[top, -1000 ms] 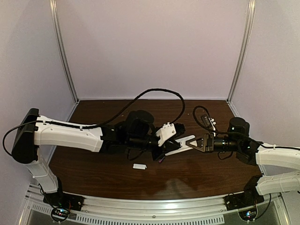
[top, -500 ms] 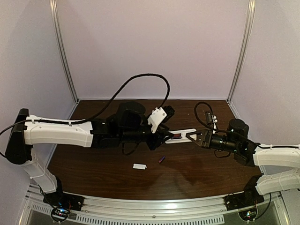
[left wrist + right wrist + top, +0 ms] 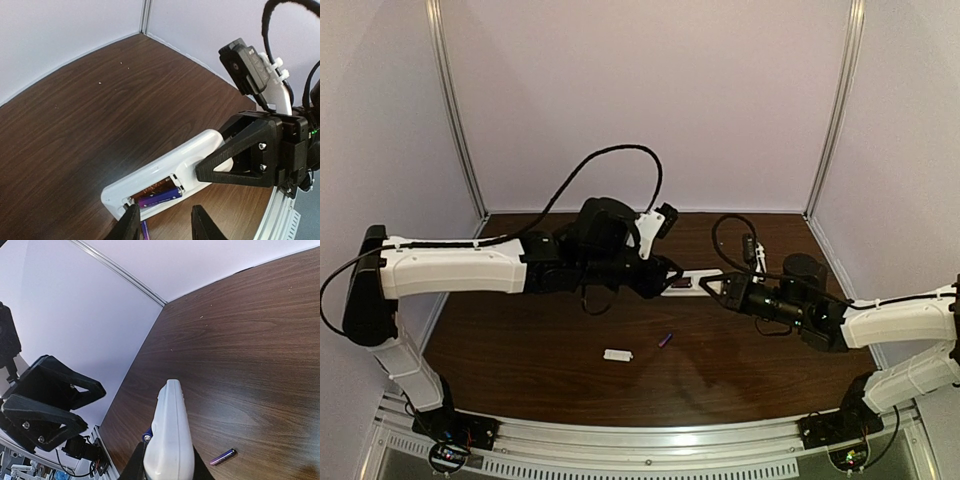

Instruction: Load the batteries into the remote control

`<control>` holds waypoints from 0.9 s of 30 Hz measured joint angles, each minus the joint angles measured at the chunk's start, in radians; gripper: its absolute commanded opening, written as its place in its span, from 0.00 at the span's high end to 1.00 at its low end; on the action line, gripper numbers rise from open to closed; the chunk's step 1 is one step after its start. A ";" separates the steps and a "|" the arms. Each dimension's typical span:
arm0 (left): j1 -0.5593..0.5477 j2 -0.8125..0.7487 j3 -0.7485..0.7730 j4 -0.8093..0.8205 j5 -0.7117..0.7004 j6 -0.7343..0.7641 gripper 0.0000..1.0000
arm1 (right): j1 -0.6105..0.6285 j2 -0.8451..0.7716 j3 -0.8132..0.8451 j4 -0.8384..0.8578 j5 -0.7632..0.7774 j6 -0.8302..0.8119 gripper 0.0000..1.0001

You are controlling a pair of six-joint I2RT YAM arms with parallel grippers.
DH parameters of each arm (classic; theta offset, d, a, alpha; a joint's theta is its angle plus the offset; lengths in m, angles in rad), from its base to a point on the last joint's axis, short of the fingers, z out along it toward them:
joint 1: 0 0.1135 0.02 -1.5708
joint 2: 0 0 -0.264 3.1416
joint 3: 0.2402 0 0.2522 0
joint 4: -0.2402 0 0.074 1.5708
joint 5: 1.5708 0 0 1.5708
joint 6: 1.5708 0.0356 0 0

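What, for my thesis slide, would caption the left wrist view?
Right end effector holding the remote, one purple battery tilted in its open compartment, a second battery on the table.

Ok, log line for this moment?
right gripper: holds remote | left gripper: open | one battery: in remote | other battery: on table | cover: on table

Table: dark brown wood.
Battery: lies loose near mid-table.
Cover: white, near battery, apart.
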 measured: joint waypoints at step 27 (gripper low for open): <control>0.000 0.077 0.050 -0.056 0.051 -0.063 0.77 | 0.069 0.026 0.048 -0.028 0.122 -0.022 1.00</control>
